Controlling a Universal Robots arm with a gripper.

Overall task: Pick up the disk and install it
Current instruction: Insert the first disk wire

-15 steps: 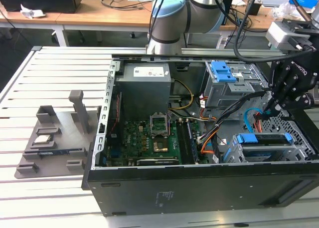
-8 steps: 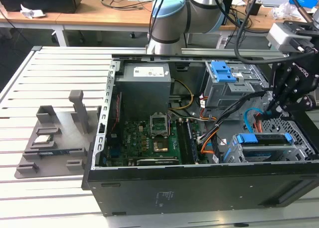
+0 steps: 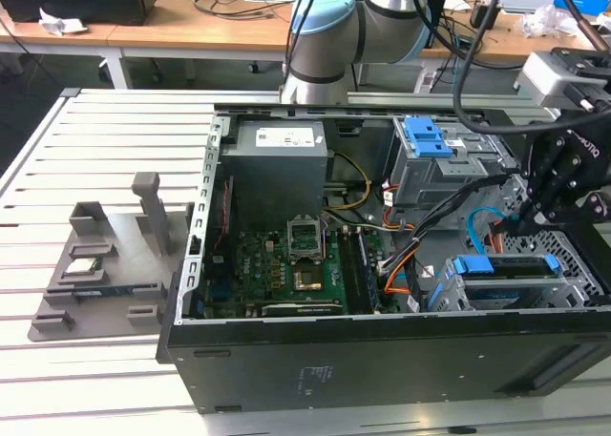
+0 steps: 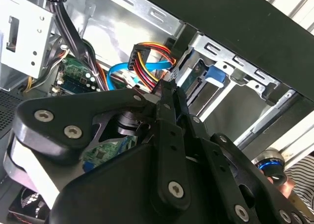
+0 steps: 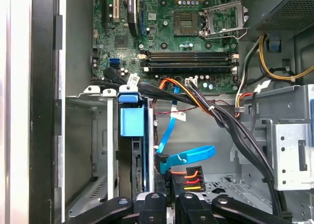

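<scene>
The disk (image 5: pixel 138 171) sits edge-on in a slot of the grey drive cage (image 5: pixel 100 136), with its blue bracket handle (image 5: pixel 131 120) facing the motherboard. In the exterior view the disk's blue rails (image 3: pixel 506 265) lie along the cage (image 3: pixel 573 285) at the case's lower right. My gripper (image 3: pixel 540 210) hangs above and just behind that cage, beside the disk and apart from it. Its black fingers (image 5: pixel 153 204) are shut with nothing visible between them. A power plug with orange, red and yellow wires (image 5: pixel 185 175) lies right at the fingertips (image 4: pixel 169 94).
The open black case (image 3: pixel 315 360) holds a green motherboard (image 3: pixel 286 269), a grey power supply (image 3: pixel 277 169) and an upper bay with blue latches (image 3: pixel 427 135). Blue data cables (image 5: pixel 189 155) and black cable bundles (image 5: pixel 230 126) cross beside the cage. A grey fixture (image 3: pixel 105 264) lies at the exterior view's left.
</scene>
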